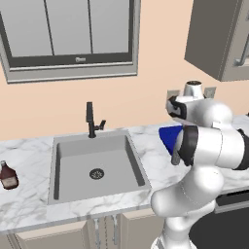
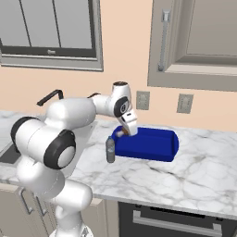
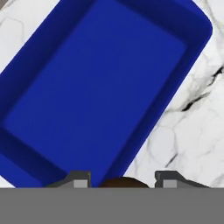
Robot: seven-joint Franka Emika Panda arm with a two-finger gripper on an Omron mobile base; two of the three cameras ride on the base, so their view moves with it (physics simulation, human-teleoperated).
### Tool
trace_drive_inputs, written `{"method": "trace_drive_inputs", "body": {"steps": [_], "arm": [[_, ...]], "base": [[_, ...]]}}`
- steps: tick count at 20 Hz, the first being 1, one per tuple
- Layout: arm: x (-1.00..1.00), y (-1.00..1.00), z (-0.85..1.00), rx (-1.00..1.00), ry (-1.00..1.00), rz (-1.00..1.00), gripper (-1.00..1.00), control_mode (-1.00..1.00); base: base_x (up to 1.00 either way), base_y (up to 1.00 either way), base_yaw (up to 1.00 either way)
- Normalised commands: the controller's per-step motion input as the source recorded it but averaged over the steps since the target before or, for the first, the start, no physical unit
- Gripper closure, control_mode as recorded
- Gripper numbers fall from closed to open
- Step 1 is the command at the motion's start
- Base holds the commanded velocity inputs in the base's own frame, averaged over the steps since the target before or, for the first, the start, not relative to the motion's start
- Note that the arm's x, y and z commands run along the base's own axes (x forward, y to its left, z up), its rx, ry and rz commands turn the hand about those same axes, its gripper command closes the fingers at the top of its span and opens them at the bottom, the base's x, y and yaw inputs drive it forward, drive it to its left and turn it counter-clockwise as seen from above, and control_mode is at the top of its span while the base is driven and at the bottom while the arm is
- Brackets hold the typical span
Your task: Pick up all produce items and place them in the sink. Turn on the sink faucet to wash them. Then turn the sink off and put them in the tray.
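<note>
Between the gripper [image 3: 122, 180] fingertips, held half-closed on the mushroom [image 3: 121, 181], just above the near end of the blue tray [image 3: 100, 87]. Seems the last step, with only the release left; sink [image 1: 97, 168] lies bare, faucet [image 1: 91, 119] apparently off. Mushroom mostly cut off, so grip hard to confirm.

The white arm is seen bent forward at the elbow, its wrist turned straight down. The gripper [image 2: 121, 133] is held above the near left corner of the tray [image 2: 157, 146], with a brown-capped mushroom [image 3: 121, 182] clasped between its fingertips [image 3: 79, 180].
</note>
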Motion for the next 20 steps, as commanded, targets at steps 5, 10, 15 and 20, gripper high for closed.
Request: {"method": "trace_drive_inputs", "body": {"steps": [5,10,15,20], "arm": [[0.16,-0.24,-0.24,0.0,0.0,-0.01,1.0,-1.0],[0.24,-0.12,-0.31,0.0,0.0,-0.02,1.0,-1.0],[0.24,-0.08,-0.27,0.0,0.0,-0.02,1.0,-1.0],[0.18,-0.1,-0.25,0.0,0.0,-0.01,1.0,-1.0]], "base": [[0.0,0.0,0.0],[0.0,0.0,0.0],[0.0,0.0,0.0],[0.0,0.0,0.0]]}}
